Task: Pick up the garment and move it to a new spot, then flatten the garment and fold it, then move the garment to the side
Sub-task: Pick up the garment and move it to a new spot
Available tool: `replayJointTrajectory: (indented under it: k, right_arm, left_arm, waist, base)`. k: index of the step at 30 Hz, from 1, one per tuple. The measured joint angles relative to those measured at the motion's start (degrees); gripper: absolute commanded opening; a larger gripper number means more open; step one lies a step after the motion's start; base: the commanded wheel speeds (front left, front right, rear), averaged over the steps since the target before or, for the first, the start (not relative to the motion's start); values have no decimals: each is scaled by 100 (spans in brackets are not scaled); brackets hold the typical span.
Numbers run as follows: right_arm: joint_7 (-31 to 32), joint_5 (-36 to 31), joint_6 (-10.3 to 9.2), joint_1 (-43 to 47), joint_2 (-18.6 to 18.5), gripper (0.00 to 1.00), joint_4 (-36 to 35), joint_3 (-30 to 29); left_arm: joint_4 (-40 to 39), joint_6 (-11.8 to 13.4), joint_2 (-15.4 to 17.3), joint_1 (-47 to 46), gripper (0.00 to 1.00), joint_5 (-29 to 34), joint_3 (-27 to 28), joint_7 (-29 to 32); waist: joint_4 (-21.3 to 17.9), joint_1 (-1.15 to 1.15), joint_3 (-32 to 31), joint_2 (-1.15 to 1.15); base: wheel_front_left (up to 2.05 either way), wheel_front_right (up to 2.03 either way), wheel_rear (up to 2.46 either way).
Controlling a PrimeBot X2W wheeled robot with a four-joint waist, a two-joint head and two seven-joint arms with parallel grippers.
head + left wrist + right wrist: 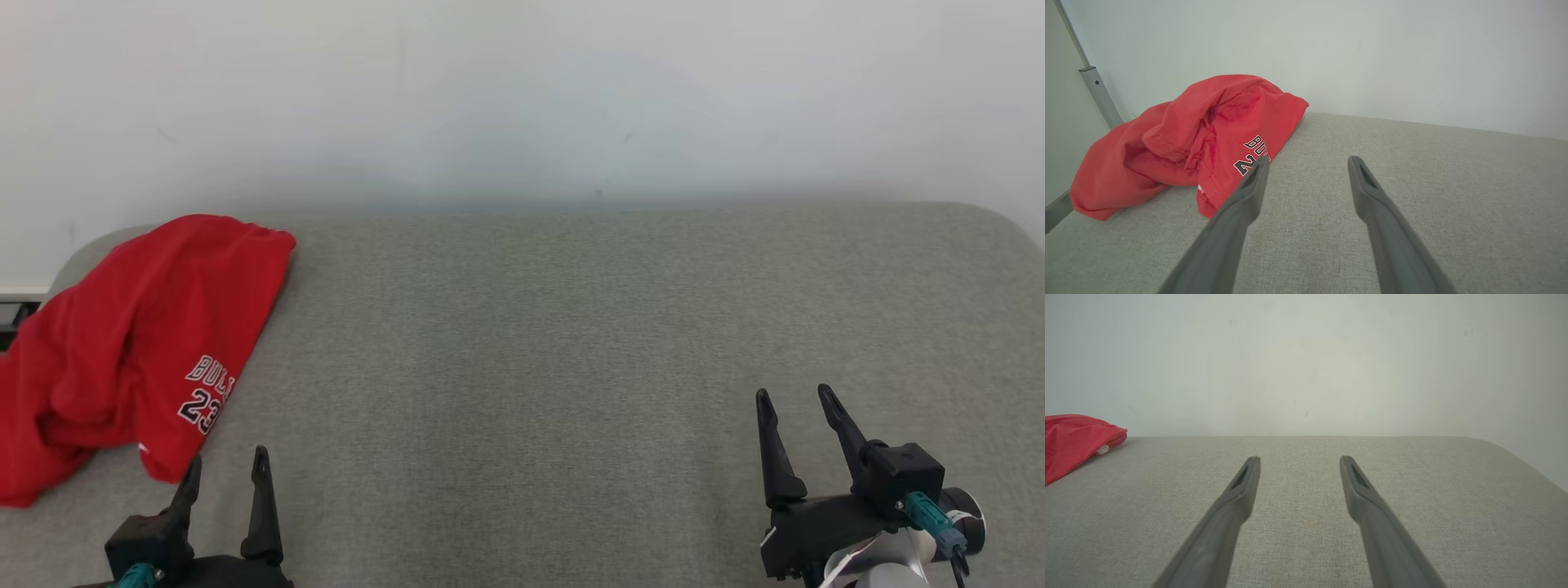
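The red shirt (139,343) lies in a heap at the far left of the grey top (531,367), close to its edge. The left gripper (228,454) is wide open, holds nothing, and is held level in the air, short of the shirt. The right gripper (793,391) is wide open too, well apart from it. If the left gripper shoves the heap, the shirt may slide off. A pinch on one thin fold may slip.
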Motion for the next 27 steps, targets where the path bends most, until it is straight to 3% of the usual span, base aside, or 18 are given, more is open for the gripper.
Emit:
replayJointTrajectory:
  k: [27]
  right_arm:
    - [0, 129, 194, -257, 194, 100, 474, 204]
  left_arm:
    - [196, 2, -36, -205, 100, -111, 46, 7]
  waist:
    - [1585, 0, 27, 0]
  base:
    - [0, 0, 0]
